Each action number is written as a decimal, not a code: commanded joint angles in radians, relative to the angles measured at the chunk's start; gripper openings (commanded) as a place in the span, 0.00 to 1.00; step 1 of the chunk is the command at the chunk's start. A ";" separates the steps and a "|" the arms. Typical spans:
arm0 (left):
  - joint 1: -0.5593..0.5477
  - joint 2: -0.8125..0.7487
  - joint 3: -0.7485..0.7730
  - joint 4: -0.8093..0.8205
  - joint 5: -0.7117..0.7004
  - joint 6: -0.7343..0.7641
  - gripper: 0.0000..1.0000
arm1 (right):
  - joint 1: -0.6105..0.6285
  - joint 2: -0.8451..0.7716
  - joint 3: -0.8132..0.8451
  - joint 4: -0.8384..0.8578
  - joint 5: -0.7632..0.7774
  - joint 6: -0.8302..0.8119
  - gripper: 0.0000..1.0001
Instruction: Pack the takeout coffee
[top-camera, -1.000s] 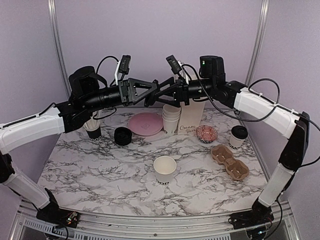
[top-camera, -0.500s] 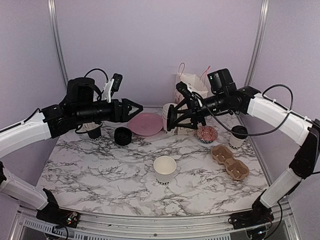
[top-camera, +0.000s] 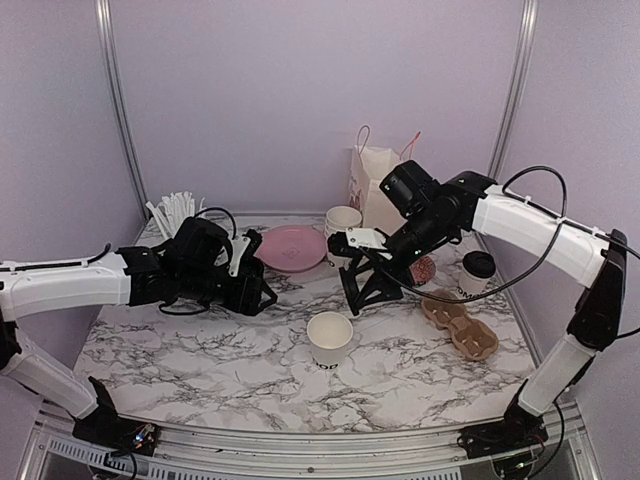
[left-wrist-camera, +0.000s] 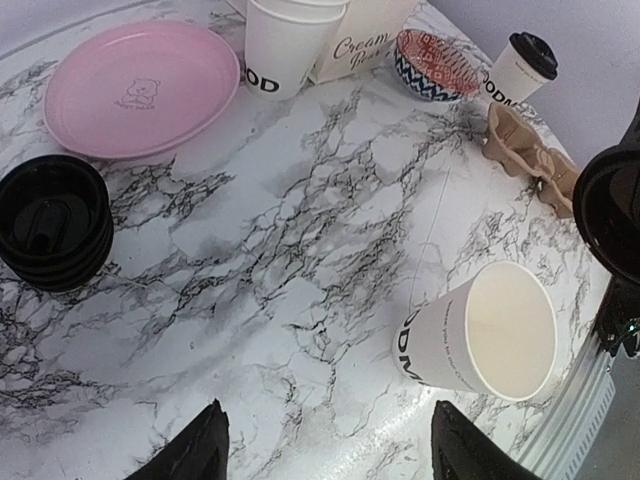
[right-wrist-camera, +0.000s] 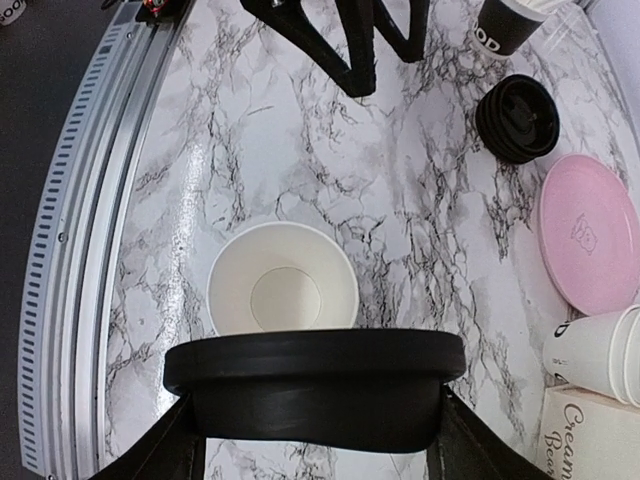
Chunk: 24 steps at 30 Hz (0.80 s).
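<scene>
1. Takeout coffee, lidded cup (top-camera: 477, 273): white paper with a black dome lid and dark lettering near the base. It stands upright at the right of the overhead frame, just beside the far end of the pulp carrier (top-camera: 462, 326), and is not yet in a well.
2. Takeout coffee, open cup (right-wrist-camera: 283, 280): white paper, tapered, lidless, with a bare white inside. It stands upright on the marble table (top-camera: 180, 360) at centre frame, mouth up, long axis vertical.
3. Black dome lid (right-wrist-camera: 315, 385): matt black, round and rimmed. It is clamped across its width between the fingers of the right gripper (top-camera: 362, 288).
4. Key relation: in the right wrist view the open cup lies just above the lid in the frame, close but not under it. In the overhead view the cup is below and left of the right gripper. By judgement, the lid must shift over the mouth, level out, then press down. The right arm is the nearer.
5. Left gripper (left-wrist-camera: 328, 455): jaws apart with nothing between them. It hangs low at centre left, near the stack of spare lids (left-wrist-camera: 50, 225).
6. Pulp carrier: brown moulded fibre; the visible wells are unfilled.
7. Also present: pink plate (left-wrist-camera: 140, 85), smooth and glossy; paper bag (top-camera: 375, 185), upright at the back.
</scene>
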 joint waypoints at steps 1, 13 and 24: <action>-0.016 0.018 -0.027 0.016 -0.007 -0.005 0.70 | 0.051 0.054 0.064 -0.087 0.104 -0.030 0.62; -0.017 0.011 -0.071 0.075 0.008 -0.015 0.70 | 0.101 0.132 0.120 -0.118 0.196 -0.007 0.62; -0.017 0.004 -0.108 0.113 0.010 -0.023 0.70 | 0.122 0.188 0.166 -0.153 0.207 -0.006 0.61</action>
